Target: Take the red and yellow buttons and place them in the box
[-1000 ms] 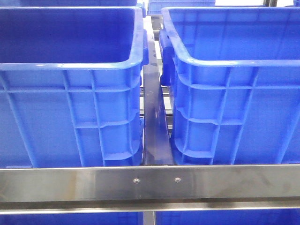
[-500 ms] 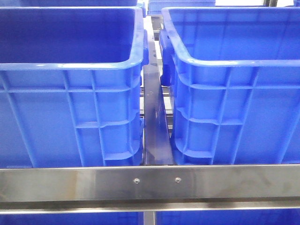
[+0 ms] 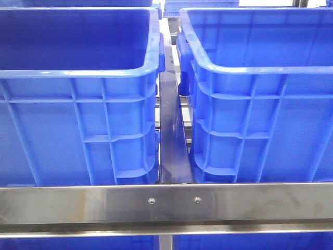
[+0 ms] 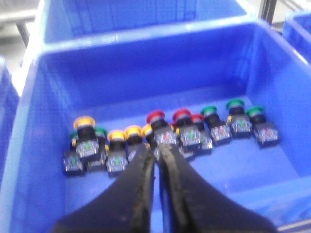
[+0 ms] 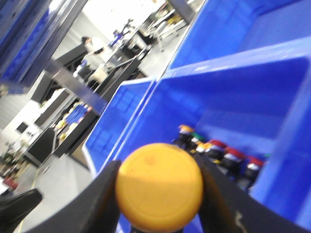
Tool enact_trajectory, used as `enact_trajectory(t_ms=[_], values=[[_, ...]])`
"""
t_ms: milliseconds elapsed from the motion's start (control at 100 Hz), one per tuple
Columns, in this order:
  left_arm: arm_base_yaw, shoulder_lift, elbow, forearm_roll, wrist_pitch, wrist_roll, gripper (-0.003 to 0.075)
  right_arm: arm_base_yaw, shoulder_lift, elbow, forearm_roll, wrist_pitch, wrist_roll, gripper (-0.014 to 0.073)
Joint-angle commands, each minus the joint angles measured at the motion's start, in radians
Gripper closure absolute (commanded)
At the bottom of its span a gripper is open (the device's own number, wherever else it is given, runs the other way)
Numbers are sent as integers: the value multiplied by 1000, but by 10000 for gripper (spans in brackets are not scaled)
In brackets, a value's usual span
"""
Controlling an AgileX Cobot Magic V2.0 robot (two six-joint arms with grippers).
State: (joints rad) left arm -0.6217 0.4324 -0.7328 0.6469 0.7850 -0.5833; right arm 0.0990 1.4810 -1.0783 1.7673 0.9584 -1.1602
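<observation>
Neither arm shows in the front view, which holds two blue boxes in front, one at the left (image 3: 78,73) and one at the right (image 3: 260,67). In the left wrist view, my left gripper (image 4: 156,149) is shut with nothing between its fingers. Its tips hover just before a row of push buttons on a blue box's floor (image 4: 233,170): yellow buttons (image 4: 116,136), red buttons (image 4: 155,116) and green ones (image 4: 235,103). In the right wrist view, my right gripper (image 5: 159,190) is shut on a round yellow button (image 5: 159,184), held above a blue box (image 5: 233,97) that contains more buttons (image 5: 219,151).
A steel rail (image 3: 166,203) crosses the front below the boxes, and a dark metal bar (image 3: 171,140) runs through the narrow gap between them. More blue crates (image 4: 136,19) stand behind. Workshop floor and benches (image 5: 73,97) lie beyond the boxes in the right wrist view.
</observation>
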Motion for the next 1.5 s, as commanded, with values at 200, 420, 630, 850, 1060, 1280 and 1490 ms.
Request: enact_trajectory(t_ms=[200, 420, 630, 850, 1060, 1280, 1490], values=[[-5, 7, -26, 50, -93, -8, 739, -154, -41, -34, 80, -15, -3, 609], [-5, 7, -26, 50, -93, -8, 739, -220, -16, -33, 78, -151, -3, 609], [-5, 7, -26, 50, -93, -8, 739, -221, 72, -35, 80, -265, -3, 609], [-5, 7, -26, 50, -93, -8, 739, -219, 199, -86, 80, -261, -3, 609], [-5, 7, -26, 50, -93, -8, 739, -218, 322, -154, 80, -257, 30, 609], [-5, 7, -26, 50, -93, -8, 739, -218, 413, -199, 80, -241, 50, 609], [-5, 7, -26, 48, -93, -8, 739, -218, 447, -213, 80, -247, 50, 609]])
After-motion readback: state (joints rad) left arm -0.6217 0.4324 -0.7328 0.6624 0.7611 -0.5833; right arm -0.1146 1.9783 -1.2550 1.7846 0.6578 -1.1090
